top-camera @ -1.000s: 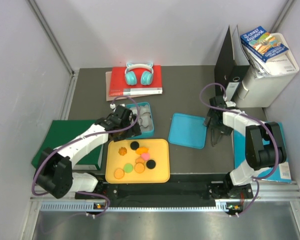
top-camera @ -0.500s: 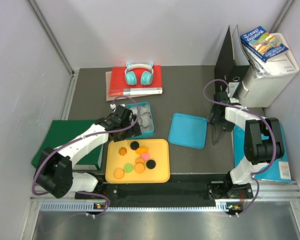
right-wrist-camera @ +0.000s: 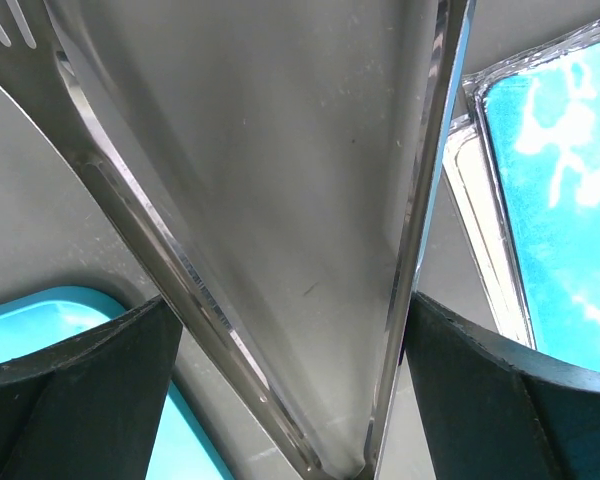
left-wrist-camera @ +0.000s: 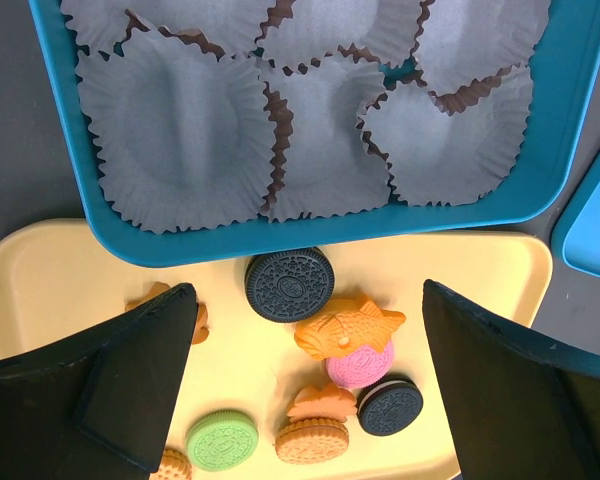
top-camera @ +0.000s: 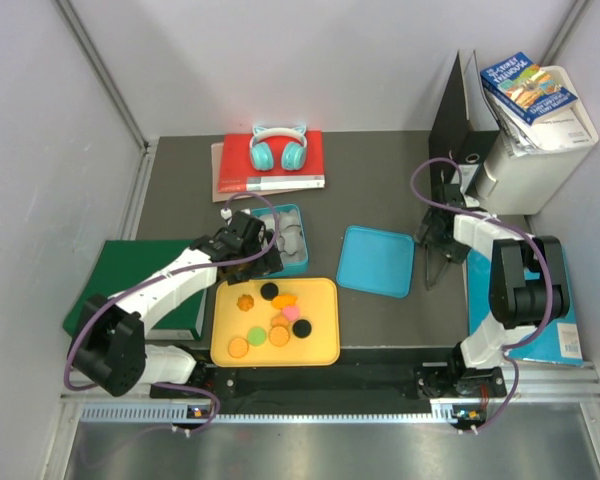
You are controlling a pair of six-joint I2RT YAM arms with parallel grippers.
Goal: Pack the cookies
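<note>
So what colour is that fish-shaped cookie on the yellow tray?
Orange. The fish-shaped cookie shows best in the left wrist view, lying partly on a pink cookie.

The cookies (left-wrist-camera: 289, 284) lie flat and loose below the left pincer (left-wrist-camera: 305, 385), spread between its two fingers. They are black, orange, pink and green discs, some touching; one scalloped orange sits partly behind the left finger.
</note>
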